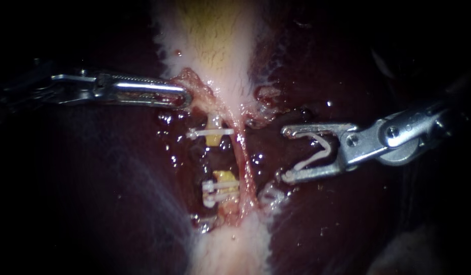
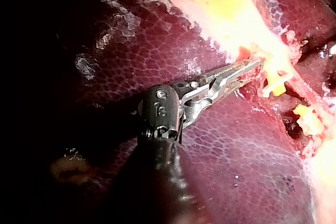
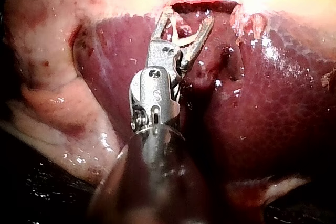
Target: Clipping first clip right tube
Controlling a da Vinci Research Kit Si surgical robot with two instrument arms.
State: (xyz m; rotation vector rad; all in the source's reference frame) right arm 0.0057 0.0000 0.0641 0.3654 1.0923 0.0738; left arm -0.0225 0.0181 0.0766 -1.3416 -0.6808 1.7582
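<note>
The right tube [image 1: 244,155] is a thin pink strand running down from the pale gallbladder [image 1: 215,40]. It is bare, with no clip on it. My right instrument [image 1: 286,154] comes in from the right with its jaws wide apart, carrying an open white clip [image 1: 316,153] between them. Its tips stand a short way to the right of that tube, not around it. In the right wrist view the same jaws [image 3: 189,17] hold the clip [image 3: 184,39] just above the liver. My left instrument [image 1: 182,97] is shut on the reddish tissue at the gallbladder's lower edge [image 2: 252,65].
The yellowish left tube [image 1: 226,175] bears one white clip [image 1: 210,133] higher up and two close together [image 1: 217,187] lower down. Dark red liver [image 1: 118,203] lies on both sides. A pale band of tissue [image 1: 230,249] continues below the tubes.
</note>
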